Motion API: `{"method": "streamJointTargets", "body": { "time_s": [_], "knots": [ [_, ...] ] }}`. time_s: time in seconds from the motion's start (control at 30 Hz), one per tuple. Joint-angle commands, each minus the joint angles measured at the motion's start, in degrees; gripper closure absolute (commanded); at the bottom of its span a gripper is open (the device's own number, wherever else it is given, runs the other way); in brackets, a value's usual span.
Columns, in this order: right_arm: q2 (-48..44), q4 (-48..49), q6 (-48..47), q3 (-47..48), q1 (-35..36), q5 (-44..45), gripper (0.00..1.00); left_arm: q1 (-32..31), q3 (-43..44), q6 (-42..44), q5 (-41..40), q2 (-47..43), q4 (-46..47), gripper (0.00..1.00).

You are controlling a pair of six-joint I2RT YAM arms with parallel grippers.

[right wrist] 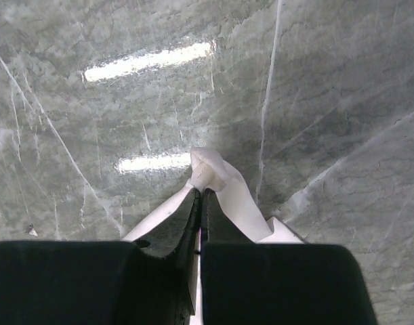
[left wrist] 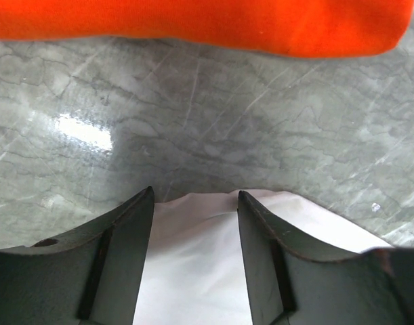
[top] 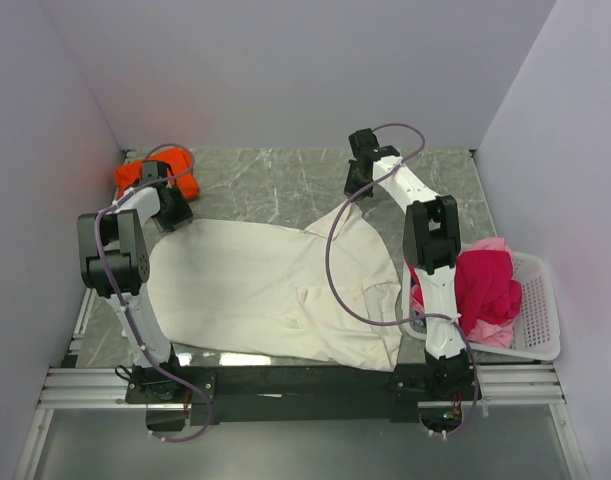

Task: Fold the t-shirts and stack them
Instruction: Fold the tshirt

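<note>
Cream t-shirt point(top: 275, 290) lies spread over the near-middle of the grey marble-pattern table point(top: 275, 180), mostly flat with some wrinkles. Its near edge is close to the arm bases. One far-right corner is drawn out into a narrow strip toward the back of the table.

Right arm point(top: 430, 235) reaches to the far side. Right jaws are closed tight on that corner. The right wrist view shows the cream t-shirt point(right wrist: 223, 183) pinched between the tips, a small knob of fabric poking out past them, low over the table point(right wrist: 328, 101).

Left arm point(top: 110, 250) is bent toward the far-left. Left jaws are open, set wide apart and gripping nothing. The left wrist view shows the far-left edge of the cream t-shirt point(left wrist: 193, 257) lying on the table point(left wrist: 261, 122) in the gap between them.

Orange t-shirt point(top: 133, 178) sits folded in the far-left corner, just behind the left wrist and apart from the cream one. It appears as a bright band point(left wrist: 193, 20) across the top of the left wrist view, with bare table between it and the cream edge.

White lattice basket point(top: 540, 310) is at the right edge of the table. Crimson t-shirt point(top: 490, 285) is heaped in it and spills over the left rim. Pale pink t-shirt point(top: 493, 335) is under and around the crimson one, partly hidden by the right arm.
</note>
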Motion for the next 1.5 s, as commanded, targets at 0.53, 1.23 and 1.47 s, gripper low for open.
{"method": "streamJointTargets", "body": {
  "time_s": [0.53, 1.23, 1.47],
  "knots": [
    [-1.9, -0.6, 0.1, 1.7, -0.3, -0.4, 1.00, -0.5, -1.1, -0.2, 5.2, -1.5, 1.4, 0.76],
    [-2.7, -0.7, 0.3, -0.6, -0.4, -0.4, 1.00, -8.1, -3.5, 3.6, -20.3, -14.4, -2.9, 0.58],
    [-3.3, -0.7, 0.3, -1.9, -0.4, -0.4, 1.00, -7.5, -3.7, 1.9, -19.4, -14.5, -2.4, 0.47]
  ]
}}
